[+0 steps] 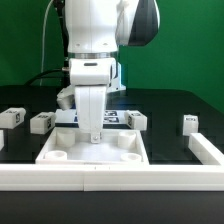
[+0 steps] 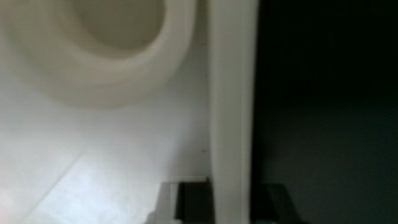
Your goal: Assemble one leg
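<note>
The large flat white tabletop piece (image 1: 95,152) lies on the black table with round corner sockets facing up. My gripper (image 1: 93,131) stands straight down over its far edge. In the wrist view the gripper (image 2: 233,200) has a dark finger (image 2: 192,203) on each side of the tabletop's upright rim (image 2: 231,100), both touching it. One round socket (image 2: 107,40) shows beside the rim. Several small white legs with black-and-white tags lie apart on the table: two at the exterior view's left (image 1: 13,117) (image 1: 40,122) and two at its right (image 1: 138,120) (image 1: 190,123).
The marker board (image 1: 115,116) lies behind the tabletop, partly hidden by the arm. A low white wall (image 1: 110,176) runs along the front of the table and up the exterior view's right side (image 1: 205,148).
</note>
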You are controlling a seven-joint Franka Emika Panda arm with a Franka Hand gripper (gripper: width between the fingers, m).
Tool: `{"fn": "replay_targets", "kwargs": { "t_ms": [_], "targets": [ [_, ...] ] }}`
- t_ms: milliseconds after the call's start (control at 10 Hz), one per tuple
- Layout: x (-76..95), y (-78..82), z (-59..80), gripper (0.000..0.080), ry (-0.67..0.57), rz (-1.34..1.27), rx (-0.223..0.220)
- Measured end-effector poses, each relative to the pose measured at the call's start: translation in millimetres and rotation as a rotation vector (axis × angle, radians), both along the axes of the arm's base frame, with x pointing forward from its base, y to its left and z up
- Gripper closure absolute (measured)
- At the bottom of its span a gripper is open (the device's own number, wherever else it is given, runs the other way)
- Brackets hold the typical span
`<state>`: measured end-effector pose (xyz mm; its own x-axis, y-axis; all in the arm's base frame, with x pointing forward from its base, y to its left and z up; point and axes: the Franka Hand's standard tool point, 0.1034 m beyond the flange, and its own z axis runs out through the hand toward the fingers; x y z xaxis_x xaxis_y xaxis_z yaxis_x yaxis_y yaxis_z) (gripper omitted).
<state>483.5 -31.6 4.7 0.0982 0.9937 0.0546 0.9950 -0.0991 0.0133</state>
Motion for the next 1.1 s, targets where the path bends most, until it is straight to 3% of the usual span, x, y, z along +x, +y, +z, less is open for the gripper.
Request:
{"fn": "replay_targets", "kwargs": {
  "t_ms": [300, 400, 700, 1100],
  "targets": [
    [-0.1, 0.3, 0.0, 0.0749, 0.0, 0.001, 0.0],
    [0.6, 6.8, 0.0, 0.0749, -0.003, 0.028, -0.003],
    [0.3, 52.4, 0.1, 0.0749, -0.005, 0.084, 0.012],
    [4.9, 94.2, 0.2, 0.0749, -0.003, 0.088, 0.025]
  ]
}}
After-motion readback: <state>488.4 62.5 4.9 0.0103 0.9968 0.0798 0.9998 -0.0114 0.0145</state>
